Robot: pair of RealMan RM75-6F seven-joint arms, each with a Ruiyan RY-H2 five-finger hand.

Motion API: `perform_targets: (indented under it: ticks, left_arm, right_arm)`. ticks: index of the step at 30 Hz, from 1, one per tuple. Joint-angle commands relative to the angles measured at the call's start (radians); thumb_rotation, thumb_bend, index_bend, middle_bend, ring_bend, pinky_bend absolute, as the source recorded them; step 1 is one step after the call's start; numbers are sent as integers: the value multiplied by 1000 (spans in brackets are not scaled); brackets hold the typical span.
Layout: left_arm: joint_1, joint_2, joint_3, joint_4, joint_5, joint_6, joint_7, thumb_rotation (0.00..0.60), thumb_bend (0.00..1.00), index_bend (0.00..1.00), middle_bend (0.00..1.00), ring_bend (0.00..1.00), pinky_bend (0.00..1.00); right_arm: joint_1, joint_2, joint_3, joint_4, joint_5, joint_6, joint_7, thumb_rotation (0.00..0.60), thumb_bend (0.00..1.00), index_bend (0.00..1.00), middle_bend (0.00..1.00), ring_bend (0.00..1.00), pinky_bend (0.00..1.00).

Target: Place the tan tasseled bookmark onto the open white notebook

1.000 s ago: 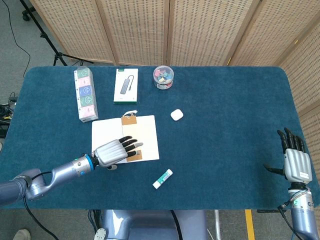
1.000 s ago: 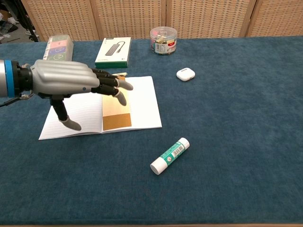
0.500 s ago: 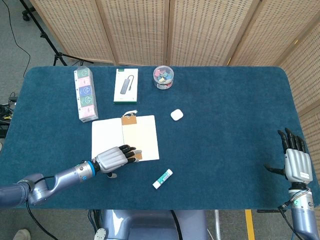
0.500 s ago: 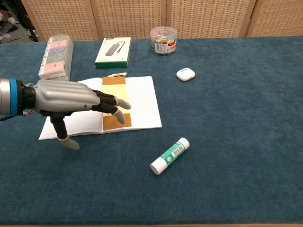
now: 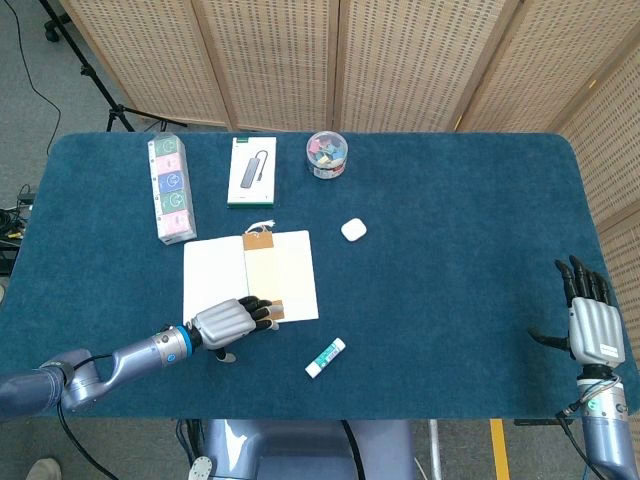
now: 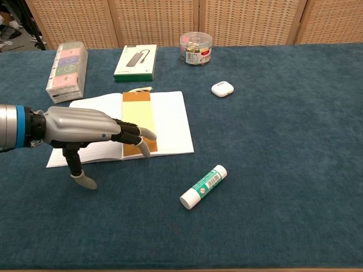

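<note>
Left hand (image 6: 85, 127) sits low over the near edge of the open white notebook (image 6: 170, 122), palm down, fingers stretched fwd and slightly apart, nothing in its grip. Thumb points down toward the cloth at the notebook's front-left corner. From chest view the fingertips (image 6: 146, 134) overlap the brown bottom end of the tan tasseled bookmark (image 6: 139, 116); can't say for sure if they touch it or just float above it, the angle's too flat. In head view I've got the same hand (image 5: 228, 322) at the notebook's (image 5: 295, 265) near edge, dark fingers reaching to the bookmark's (image 5: 262, 270) lower end.

Bookmark lies flat along the notebook's centre fold, lengthwise, tassel end at the far edge and poking just past the page top. So it's on the notebook already.

Right hand (image 5: 588, 318) is way off at the table's near-right corner, level, palm down, fingers straight and spread, empty. Only head view shows it.

Other stuff on the blue table (image 6: 283, 141): glue stick (image 6: 203, 186) lying tilted near the notebook's front-right corner, not touching it. White earbud case (image 6: 222, 89) further back right. Clear tub of coloured clips (image 6: 195, 47), green-edged boxed adapter (image 6: 136, 62) and pastel multi-pack (image 6: 67, 71) along the far side, all well apart from the hands.
</note>
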Motion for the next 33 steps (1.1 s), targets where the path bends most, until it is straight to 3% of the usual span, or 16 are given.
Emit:
perform_targets:
  ticks: [1,33]
  left_arm:
    - [-3,-6,3,5,10,-3,-7,600,160,192,0,0,129]
    - [-11,-27,20,56,53,-5,7,600,160,192,0,0,129]
  right_arm:
    - [-1,0,1,0,1,1,-1,600,0,0,0,0,0]
    - [0,-4,4,5,9,2,-9,600,0,0,0,0,0]
